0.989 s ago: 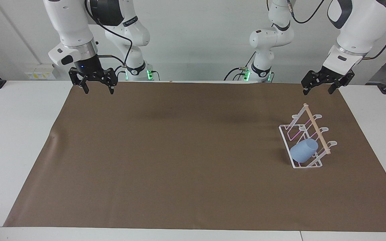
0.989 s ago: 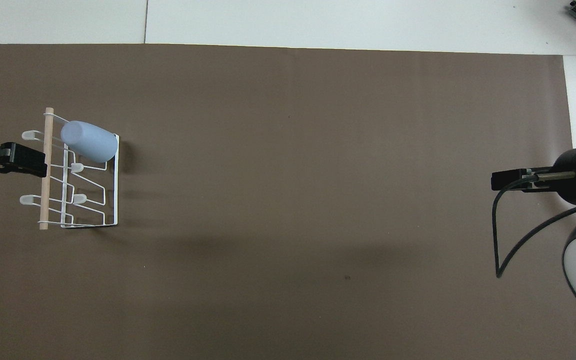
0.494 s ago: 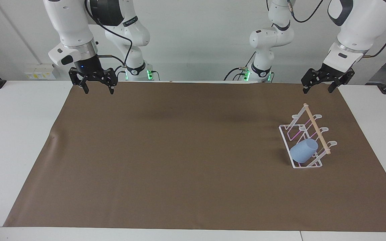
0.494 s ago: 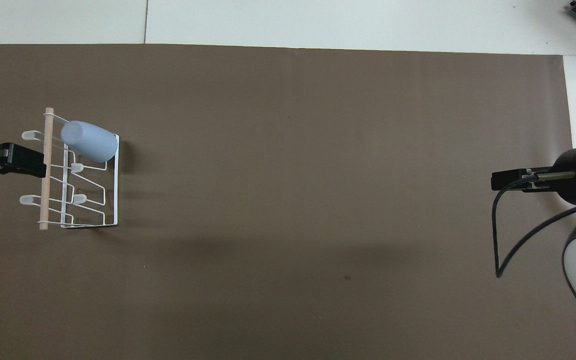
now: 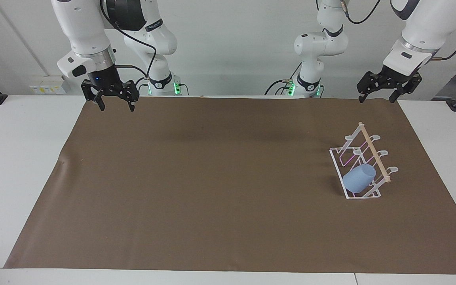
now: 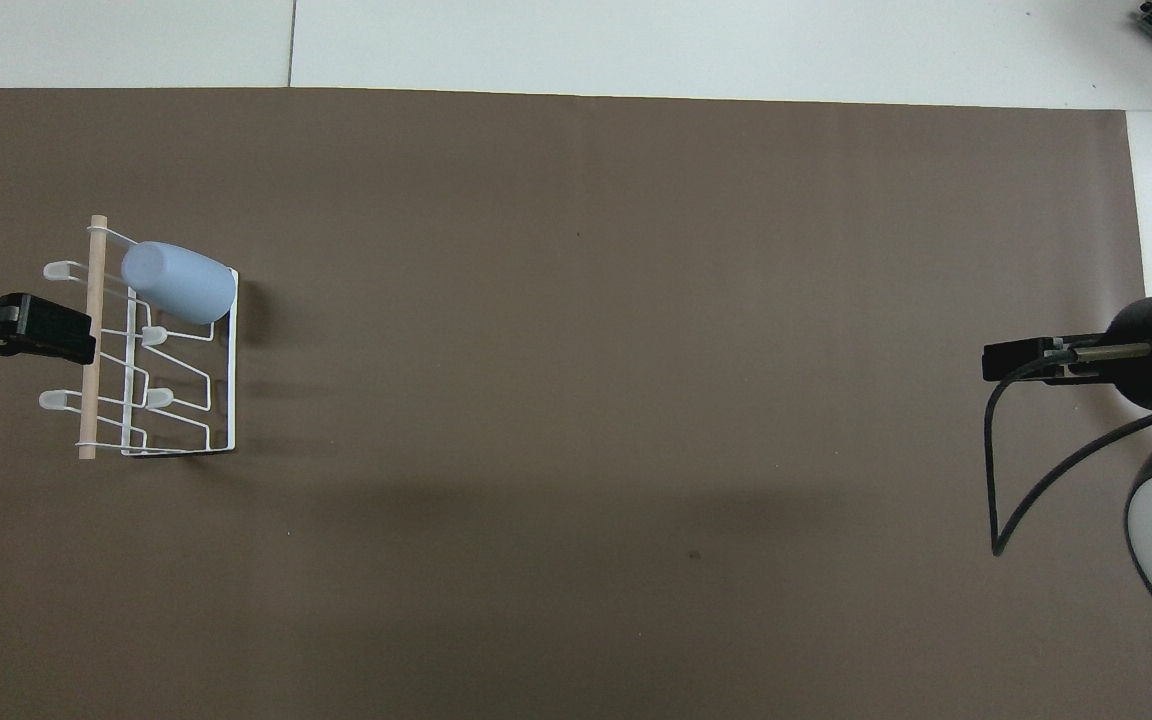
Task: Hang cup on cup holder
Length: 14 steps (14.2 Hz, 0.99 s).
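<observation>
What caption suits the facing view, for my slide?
Light-blue cup hung on white cup holder; left gripper and right gripper open, empty.

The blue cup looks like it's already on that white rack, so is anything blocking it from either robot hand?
Nothing visible does. The cup already hangs on the cup holder, and the left gripper and right gripper both hang open, clear of it.

Bright, even overhead light; soft shadows, sharp focus
</observation>
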### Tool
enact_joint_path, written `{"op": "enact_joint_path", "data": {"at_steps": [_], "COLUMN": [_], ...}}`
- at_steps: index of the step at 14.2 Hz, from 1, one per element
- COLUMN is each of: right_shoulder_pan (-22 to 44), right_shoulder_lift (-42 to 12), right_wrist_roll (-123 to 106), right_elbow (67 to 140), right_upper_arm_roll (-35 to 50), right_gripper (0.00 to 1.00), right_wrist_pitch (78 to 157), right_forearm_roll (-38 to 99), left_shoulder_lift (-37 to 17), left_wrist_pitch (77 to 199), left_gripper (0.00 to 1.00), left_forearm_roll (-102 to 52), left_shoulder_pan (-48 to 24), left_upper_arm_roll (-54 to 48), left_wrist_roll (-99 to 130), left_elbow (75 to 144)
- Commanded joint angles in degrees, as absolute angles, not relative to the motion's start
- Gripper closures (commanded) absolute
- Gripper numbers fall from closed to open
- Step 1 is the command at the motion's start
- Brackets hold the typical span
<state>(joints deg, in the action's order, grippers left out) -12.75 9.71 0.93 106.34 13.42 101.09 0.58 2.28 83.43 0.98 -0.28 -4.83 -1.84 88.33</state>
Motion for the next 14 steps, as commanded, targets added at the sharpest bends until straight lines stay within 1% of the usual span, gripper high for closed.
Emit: {"op": "enact_joint_path", "data": {"at_steps": [1,3,5,6,11,14], "right_shoulder_pan": [-13.5,-13.5,-13.5,-13.5,-13.5,-13.5], "right_shoulder_lift": [10.1,10.1,10.1,10.1,10.1,10.1], "right_wrist_roll": [1.8,1.8,1.8,1.8,1.8,1.8], "right_elbow": [106.3,106.3,106.3,106.3,106.3,106.3], "right_upper_arm_roll": [13.9,13.8,13.9,13.9,13.9,13.9], "right_gripper": [0.00,0.00,0.00,0.00,0.00,0.00], "right_wrist_pitch": [100.6,100.6,100.6,100.6,100.6,100.6], "right_forearm_roll": [0.3,0.3,0.4,0.3,0.3,0.3], "left_shoulder_lift": [2.5,2.5,3.4,3.7,3.6,3.7], "left_wrist_pitch": [82.5,85.2,90.7,91.1,86.1,85.8], "left_gripper": [0.00,0.00,0.00,0.00,0.00,0.00], "left_forearm_roll": [0.1,-2.4,-2.5,-2.5,-1.9,-1.9], "left_shoulder_pan": [-3.1,-3.1,-3.2,-3.3,-3.3,-2.7], "left_upper_arm_roll": [-1.5,-1.0,-0.8,-0.8,-1.1,-1.2], "left_wrist_roll": [-2.7,-2.5,-1.9,-1.9,-2.6,-2.5], "left_elbow": [87.7,87.6,90.5,91.0,90.4,90.6]}}
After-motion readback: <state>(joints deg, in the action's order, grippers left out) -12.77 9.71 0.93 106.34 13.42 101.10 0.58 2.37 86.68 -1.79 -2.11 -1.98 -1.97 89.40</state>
